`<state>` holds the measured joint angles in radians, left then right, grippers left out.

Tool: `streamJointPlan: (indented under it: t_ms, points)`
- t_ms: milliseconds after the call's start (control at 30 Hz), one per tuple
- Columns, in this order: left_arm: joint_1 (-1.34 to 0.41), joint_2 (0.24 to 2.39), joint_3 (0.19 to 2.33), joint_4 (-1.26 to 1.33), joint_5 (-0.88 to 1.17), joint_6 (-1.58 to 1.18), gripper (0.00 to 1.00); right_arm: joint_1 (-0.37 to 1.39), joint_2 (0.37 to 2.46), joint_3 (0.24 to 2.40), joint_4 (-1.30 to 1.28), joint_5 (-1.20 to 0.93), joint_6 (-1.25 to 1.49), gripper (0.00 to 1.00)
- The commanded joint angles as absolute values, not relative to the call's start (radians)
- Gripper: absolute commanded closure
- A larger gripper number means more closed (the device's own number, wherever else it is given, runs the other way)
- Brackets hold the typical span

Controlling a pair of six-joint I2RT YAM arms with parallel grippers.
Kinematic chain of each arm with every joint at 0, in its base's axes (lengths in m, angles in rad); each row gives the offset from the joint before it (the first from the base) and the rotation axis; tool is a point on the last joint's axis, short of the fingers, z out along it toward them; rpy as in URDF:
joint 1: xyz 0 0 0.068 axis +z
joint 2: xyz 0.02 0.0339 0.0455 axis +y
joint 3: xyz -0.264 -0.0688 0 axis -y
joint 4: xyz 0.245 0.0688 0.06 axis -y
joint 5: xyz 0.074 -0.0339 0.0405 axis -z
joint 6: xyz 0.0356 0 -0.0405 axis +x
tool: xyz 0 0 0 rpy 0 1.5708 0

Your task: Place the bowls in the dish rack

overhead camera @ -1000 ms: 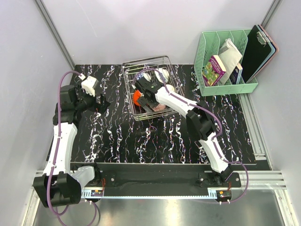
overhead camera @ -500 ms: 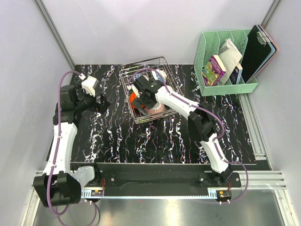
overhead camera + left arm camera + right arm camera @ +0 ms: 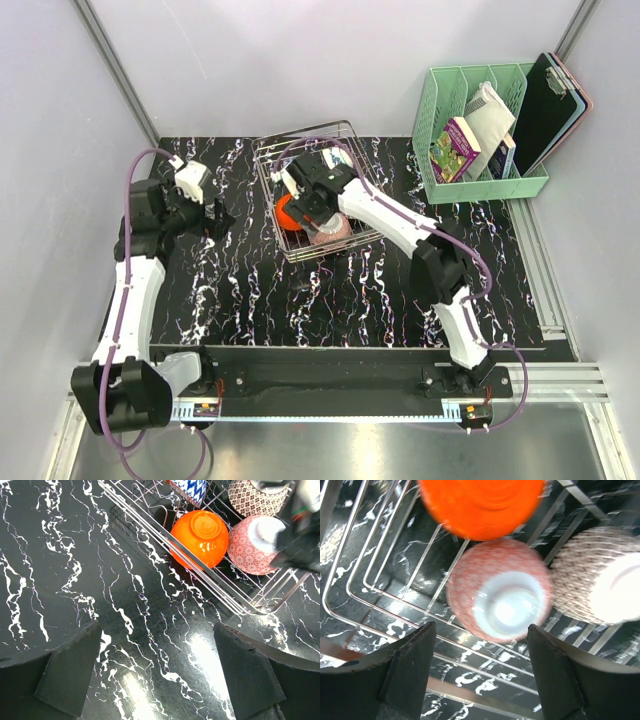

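Observation:
The dish rack [image 3: 312, 131] stands at the back middle of the table. In it lie an orange-red bowl [image 3: 200, 537], a pink net-patterned bowl [image 3: 500, 600] with its white foot facing the camera, a beige net-patterned bowl [image 3: 600, 580] and a blue-and-white bowl [image 3: 192, 487]. My right gripper [image 3: 482, 675] hangs open over the rack, its fingertips just short of the pink bowl, nothing between them. My left gripper [image 3: 162, 680] is open over bare table left of the rack, holding nothing.
A mint-green organiser [image 3: 480, 135] with books and a dark clipboard stands at the back right. The black marbled table [image 3: 330, 310] runs between the rack and the arm bases. Grey walls close in the left, back and right.
The rack has turned and shifted slightly to the left. My right gripper has shifted a little inside the rack, and more of the pink bowl shows. The left arm has not moved.

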<state>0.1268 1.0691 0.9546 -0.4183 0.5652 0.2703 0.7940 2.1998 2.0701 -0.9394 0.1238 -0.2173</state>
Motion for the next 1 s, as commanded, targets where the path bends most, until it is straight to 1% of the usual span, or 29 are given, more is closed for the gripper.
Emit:
streamJointPlan:
  t_ms: [0, 33, 100, 133, 167, 200, 267, 333, 367, 467, 567, 700, 733, 867, 967]
  points:
    - [0.133, 1.146, 0.991, -0.35, 0.58, 0.275, 0.01, 0.762, 2.079, 2.112, -0.882, 0.234, -0.23, 0.22]
    - [0.133, 1.164, 1.005, -0.345, 0.575, 0.275, 0.01, 0.753, 2.074, 2.117, -0.876, 0.251, -0.229, 0.26]
    - [0.132, 1.227, 1.02, -0.319, 0.554, 0.267, 0.01, 0.715, 2.068, 2.121, -0.851, 0.317, -0.221, 0.39]
    - [0.13, 1.251, 1.041, -0.313, 0.548, 0.258, 0.01, 0.698, 2.066, 2.125, -0.835, 0.336, -0.221, 0.54]
    - [0.129, 1.276, 1.057, -0.301, 0.537, 0.252, 0.01, 0.663, 2.063, 2.126, -0.827, 0.35, -0.221, 0.56]
    - [0.124, 1.329, 1.075, -0.298, 0.513, 0.242, 0.01, 0.64, 2.066, 2.137, -0.827, 0.357, -0.221, 0.56]
    - [0.118, 1.388, 1.136, -0.301, 0.505, 0.221, 0.01, 0.573, 2.072, 2.143, -0.819, 0.344, -0.222, 0.48]
    - [0.115, 1.463, 1.204, -0.304, 0.514, 0.19, 0.01, 0.532, 2.079, 2.141, -0.812, 0.324, -0.23, 0.35]
    - [0.112, 1.485, 1.228, -0.317, 0.52, 0.183, 0.01, 0.513, 2.085, 2.143, -0.811, 0.312, -0.238, 0.32]
    - [0.094, 1.558, 1.321, -0.342, 0.525, 0.144, 0.01, 0.442, 2.117, 2.146, -0.811, 0.238, -0.255, 0.29]
    - [0.055, 1.612, 1.396, -0.368, 0.517, 0.124, 0.01, 0.396, 2.155, 2.152, -0.81, 0.163, -0.261, 0.24]
    - [0.005, 1.676, 1.456, -0.38, 0.43, 0.135, 0.01, 0.362, 2.193, 2.164, -0.81, 0.032, -0.264, 0.2]
    - [-0.03, 1.689, 1.472, -0.38, 0.413, 0.138, 0.01, 0.353, 2.198, 2.166, -0.81, 0.017, -0.258, 0.2]
    - [-0.043, 1.744, 1.519, -0.385, 0.35, 0.112, 0.01, 0.339, 2.209, 2.166, -0.808, -0.069, -0.247, 0.2]
    - [-0.049, 1.782, 1.561, -0.405, 0.298, 0.1, 0.01, 0.336, 2.233, 2.172, -0.807, -0.048, -0.252, 0.22]
